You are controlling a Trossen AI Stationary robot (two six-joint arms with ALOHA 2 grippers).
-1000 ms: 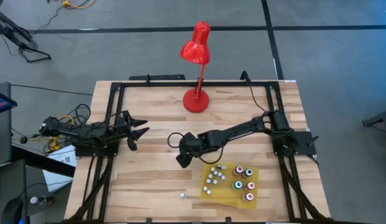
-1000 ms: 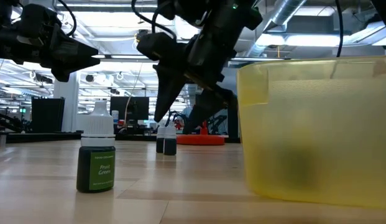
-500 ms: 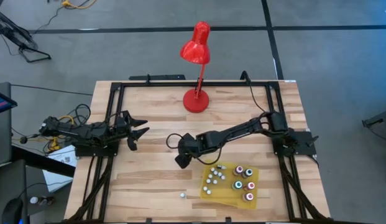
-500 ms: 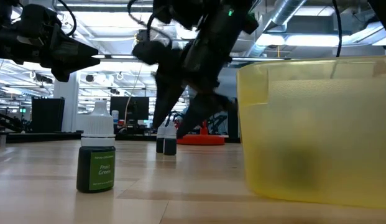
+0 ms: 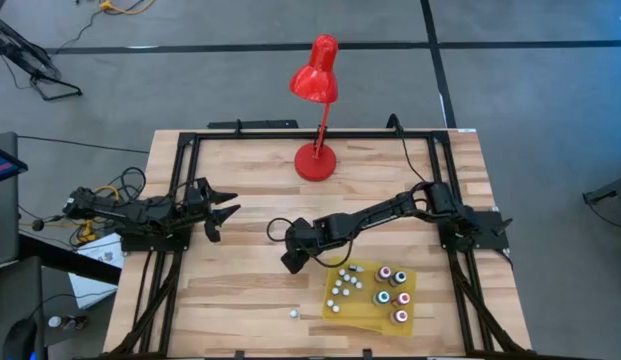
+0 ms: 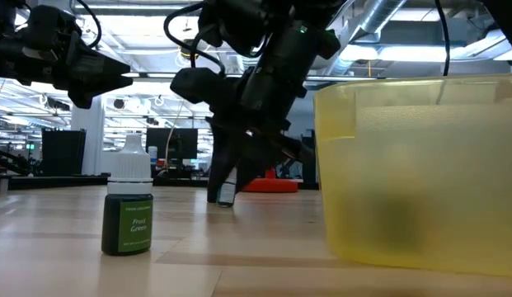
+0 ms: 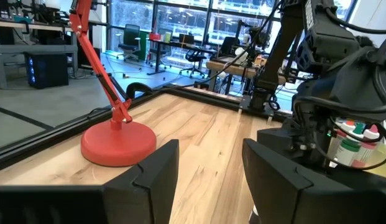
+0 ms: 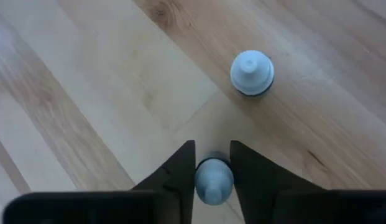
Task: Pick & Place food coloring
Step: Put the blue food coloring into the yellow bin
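Observation:
My right gripper (image 5: 288, 264) points down near the table's middle, its two fingers (image 8: 212, 147) on either side of a small food coloring bottle's pale cap (image 8: 212, 180). A second small bottle (image 8: 252, 73) stands upright on the wood close by. A green food coloring bottle (image 6: 128, 210) with a white cap stands alone near the front edge (image 5: 293, 313). Several more bottles (image 5: 393, 285) stand in the yellow tray (image 5: 365, 316). My left gripper (image 5: 228, 212) is open and empty at the table's left (image 7: 208, 149). My right gripper has the bottle's pale cap (image 8: 212, 180) between its two fingers, which come from above and point down. The cap fills the gap between them. The bottle stands upright, its base (image 6: 226, 198) on the table.
A red desk lamp stands on its round base (image 5: 315, 160) at the far middle (image 7: 118, 143). The yellow tray (image 6: 412, 165), at the near right, also holds several small white-capped bottles (image 5: 342, 285). A black frame (image 5: 290, 135) runs around the table.
My right gripper has gone down and a little toward the table's near left, over the small bottle. In the low view its fingers now stand close about the bottle, where before they hung spread above it. The bottle has stayed on the table.

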